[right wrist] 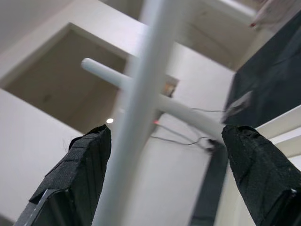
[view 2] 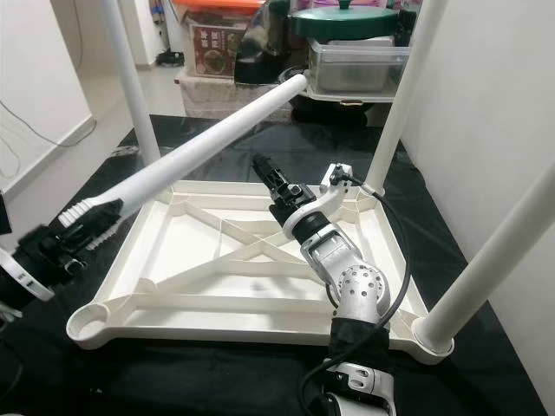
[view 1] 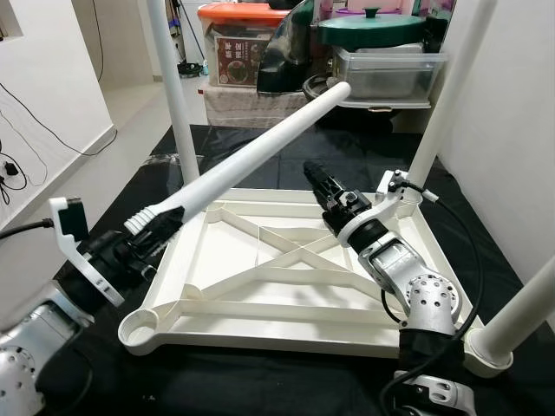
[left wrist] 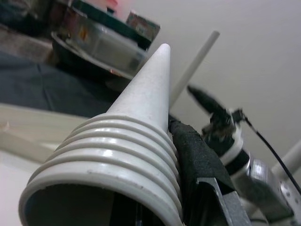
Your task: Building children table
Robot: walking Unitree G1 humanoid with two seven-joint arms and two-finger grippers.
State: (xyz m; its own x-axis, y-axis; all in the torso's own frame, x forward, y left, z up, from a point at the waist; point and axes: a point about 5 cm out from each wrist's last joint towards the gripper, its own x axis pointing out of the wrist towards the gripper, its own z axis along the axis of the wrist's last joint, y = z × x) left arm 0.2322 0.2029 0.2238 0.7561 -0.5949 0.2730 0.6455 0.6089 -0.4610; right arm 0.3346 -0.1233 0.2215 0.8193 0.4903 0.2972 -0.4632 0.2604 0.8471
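Left tool [view 1: 152, 227] grips white leg [view 1: 260, 156]; tabletop [view 1: 286, 299] on black mat [view 1: 260, 381].

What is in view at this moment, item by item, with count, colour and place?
tabletop: one, white, upside down on the black mat, ribbed underside up.
mat: one, black, on the floor under the tabletop.
fitted legs: three, white, standing up from the far-left, far-right and near-right corners.
loose leg: one, white, slanting over the tabletop, ribbed end in the left end effector.
empty socket: one, white, near-left corner.
bins: several, one with an orange lid, one clear, stacked beyond the mat.
green lid: one, on the clear bin.
left end effector: black, shut on the loose leg.
right end effector: black, open, above the tabletop's far side.
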